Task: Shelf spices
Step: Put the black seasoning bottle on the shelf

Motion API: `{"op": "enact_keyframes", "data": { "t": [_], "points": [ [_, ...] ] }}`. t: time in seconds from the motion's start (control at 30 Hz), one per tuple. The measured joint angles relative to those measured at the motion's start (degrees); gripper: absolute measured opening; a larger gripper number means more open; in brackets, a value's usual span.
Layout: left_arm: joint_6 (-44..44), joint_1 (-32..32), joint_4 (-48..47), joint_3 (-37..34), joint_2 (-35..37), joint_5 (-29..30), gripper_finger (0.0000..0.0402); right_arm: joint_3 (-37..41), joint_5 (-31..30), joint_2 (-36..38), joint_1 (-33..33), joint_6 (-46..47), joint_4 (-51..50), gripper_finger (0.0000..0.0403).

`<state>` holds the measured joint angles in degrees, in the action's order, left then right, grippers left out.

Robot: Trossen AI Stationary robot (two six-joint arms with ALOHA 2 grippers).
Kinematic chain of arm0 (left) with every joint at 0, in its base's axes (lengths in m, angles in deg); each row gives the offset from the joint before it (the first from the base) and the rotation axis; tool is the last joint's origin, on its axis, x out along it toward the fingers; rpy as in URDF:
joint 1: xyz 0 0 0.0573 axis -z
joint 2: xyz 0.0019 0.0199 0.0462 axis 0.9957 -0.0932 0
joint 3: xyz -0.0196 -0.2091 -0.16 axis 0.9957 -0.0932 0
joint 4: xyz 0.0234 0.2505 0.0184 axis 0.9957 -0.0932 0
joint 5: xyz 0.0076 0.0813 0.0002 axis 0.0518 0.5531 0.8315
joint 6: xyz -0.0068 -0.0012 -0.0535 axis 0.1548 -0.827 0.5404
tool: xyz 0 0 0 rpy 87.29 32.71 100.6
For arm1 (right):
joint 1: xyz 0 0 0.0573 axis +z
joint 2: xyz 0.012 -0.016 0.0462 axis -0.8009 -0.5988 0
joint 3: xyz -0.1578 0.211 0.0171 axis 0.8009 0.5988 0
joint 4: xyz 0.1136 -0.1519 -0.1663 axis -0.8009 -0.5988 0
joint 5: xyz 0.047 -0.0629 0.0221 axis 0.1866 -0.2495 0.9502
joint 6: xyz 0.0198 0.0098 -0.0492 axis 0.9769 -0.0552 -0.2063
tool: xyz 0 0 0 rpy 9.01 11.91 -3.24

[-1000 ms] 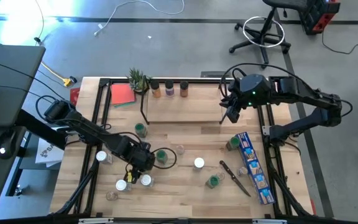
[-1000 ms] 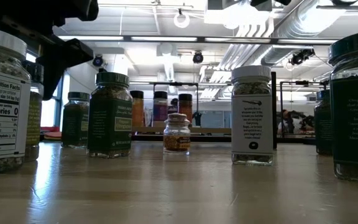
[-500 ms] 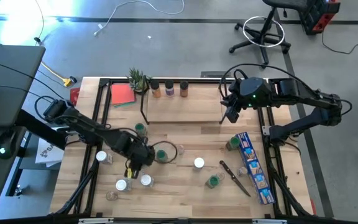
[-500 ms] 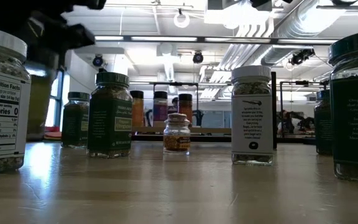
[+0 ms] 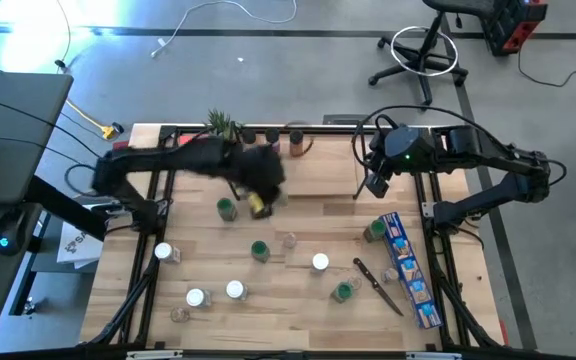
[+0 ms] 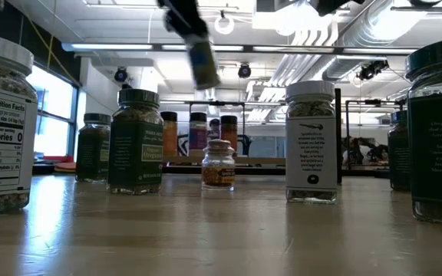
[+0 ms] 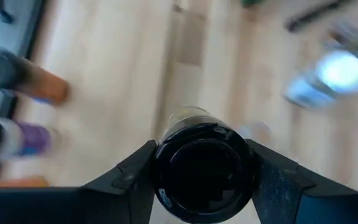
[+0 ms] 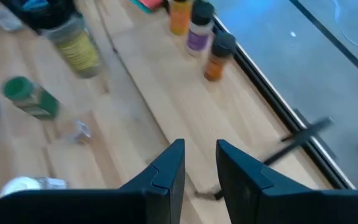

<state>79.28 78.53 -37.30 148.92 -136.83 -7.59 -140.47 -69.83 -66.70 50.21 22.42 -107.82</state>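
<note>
My left gripper (image 5: 256,196) is in the air over the table's middle, just near of the shelf (image 5: 298,175), shut on a black-capped spice jar (image 8: 76,40) with yellow-green contents. In the low view that jar (image 6: 203,63) hangs high above the table. Three jars (image 8: 199,31) stand on their bases along the shelf's far board. Several more spice jars with green (image 5: 259,250), white (image 5: 320,262) or clear caps stand or lie on the table. My right gripper (image 8: 201,171) hovers by the shelf's right end, slightly open, with nothing between its fingers. My left gripper pinches the jar between its two fingers, which sit on opposite sides of it just below the black cap (image 7: 204,180). The fingers slant down from above. The jar is lifted clear of the table and hangs tilted below the fingers (image 6: 181,17).
A long blue box (image 5: 408,268) and a black-handled utensil (image 5: 378,285) lie at the right. A red object (image 5: 196,152) and a small plant (image 5: 223,125) sit at the far left. A black frame (image 5: 153,200) edges the table.
My left gripper has lifted the jar off the table's near left part and swung it fast, up and toward the far edge and the right, to just in front of the shelf. The jar hangs clear now. My right arm stays in place.
</note>
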Motion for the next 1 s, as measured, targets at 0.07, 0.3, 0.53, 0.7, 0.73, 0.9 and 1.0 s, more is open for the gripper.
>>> {"op": "enact_keyframes", "data": {
  "t": [0.07,0.3,0.53,0.7,0.73,0.9,1.0],
  "points": [
    [-2.4,-2.0,-0.2,4.0,-4.7,0.9,0.0195,0.0,-1.0,0.0,0.0,0.8,-1.1,0.0084],
    [-4.5,-6.5,0.1,14.7,-17.7,2.4,0.0195,0.0,-1.1,0.5,0.0,6.9,-3.6,0.0084],
    [-7.5,-7.8,0.1,17.3,-24.1,5.2,0.0222,0.0,-1.1,0.7,0.0,11.7,-4.7,0.0084],
    [-8.5,-8.3,0.8,17.3,-25.4,5.3,0.023,0.0,-1.0,0.7,0.0,14.3,-4.7,0.0084],
    [-8.5,-8.4,1.2,17.3,-25.4,5.2,0.0232,0.0,-0.9,0.7,0.0,14.6,-4.7,0.0084],
    [-8.5,-9.4,3.8,17.3,-25.4,3.5,0.0247,0.0,-0.8,0.7,0.0,17.3,-4.7,0.0084],
    [-8.5,-10.3,4.4,17.3,-25.4,1.7,0.0267,0.0,-0.8,0.7,0.0,18.4,-4.7,0.0084]
  ]
}}
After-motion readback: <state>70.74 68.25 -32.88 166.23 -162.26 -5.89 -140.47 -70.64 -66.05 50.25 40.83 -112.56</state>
